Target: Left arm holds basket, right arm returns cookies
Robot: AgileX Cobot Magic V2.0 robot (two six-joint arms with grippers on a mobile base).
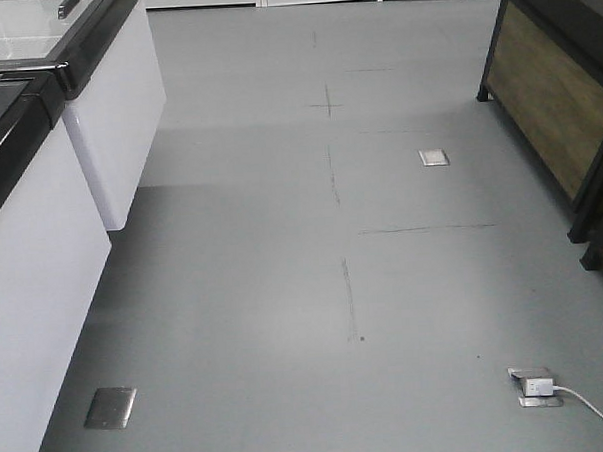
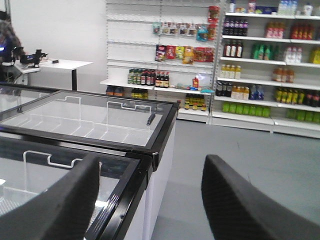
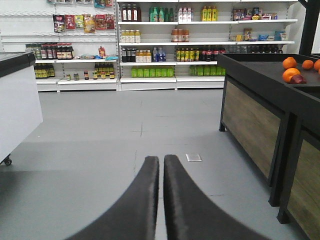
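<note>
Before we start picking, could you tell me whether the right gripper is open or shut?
Shut: on the right gripper the fingers lie almost together, only a thin gap between them, nothing held.

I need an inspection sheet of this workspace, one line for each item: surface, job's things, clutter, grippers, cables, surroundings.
Surface: grey floor with thin line marks.
Job's things: nothing seen in any view.
Clutter: nothing seen.
Grippers: left gripper open, holding nothing; right gripper shut, holding nothing.
Cables: white cable running from a floor socket.
Surroundings: freezers, stocked shelves, stand with oranges.
</note>
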